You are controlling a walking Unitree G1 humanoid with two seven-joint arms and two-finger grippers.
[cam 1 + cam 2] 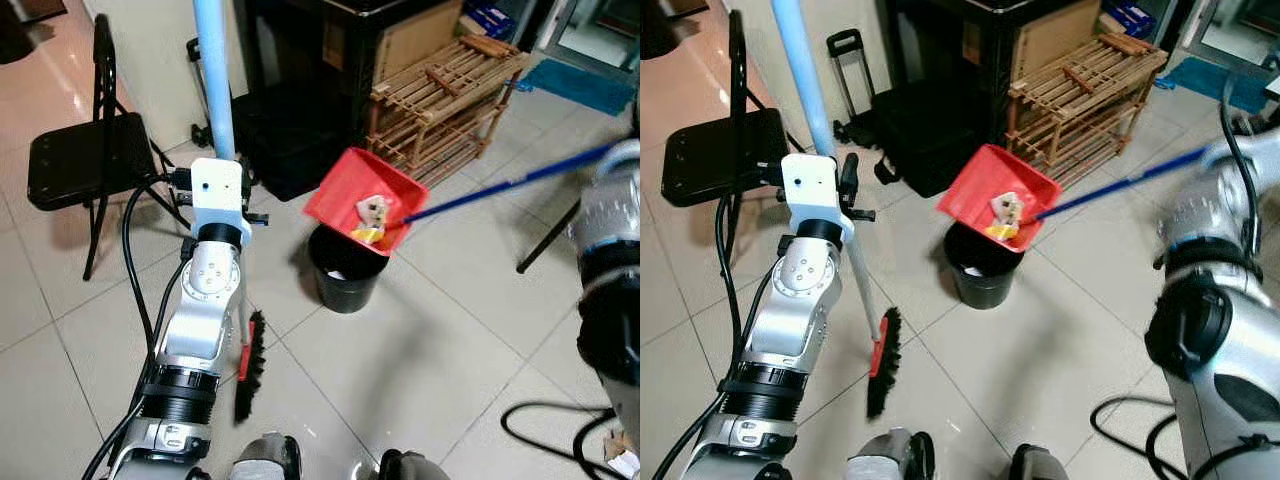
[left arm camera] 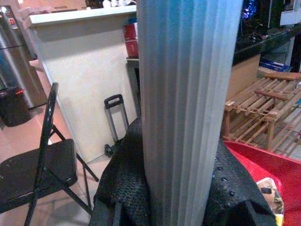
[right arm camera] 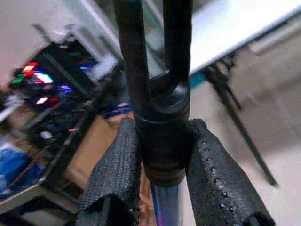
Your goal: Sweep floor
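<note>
Near the middle of the head views, a red dustpan (image 1: 365,205) hangs tilted over a black bin (image 1: 345,268) that stands on the tiled floor (image 1: 450,330), its lower edge just above the bin's rim; a pale crumpled scrap (image 1: 373,212) and a yellow bit (image 1: 366,236) lie in the pan. The dustpan's long blue handle (image 1: 500,187) runs toward the upper right of the frame, where the right pincer (image 3: 162,155) is pressed around its black end grip, one textured pad on each side. The left pincer (image 2: 186,188) is pinching the light blue broom pole (image 1: 214,75), which rises to the top left of the frame; the pole fills the gap between the pads. Lower down, the broom head (image 1: 883,362), red-backed with black bristles, rests on the floor left of the bin. A black folding chair (image 1: 85,150) stands at the left edge, a slatted wooden rack (image 1: 445,95) and a dark cabinet (image 1: 310,70) behind the bin.
</note>
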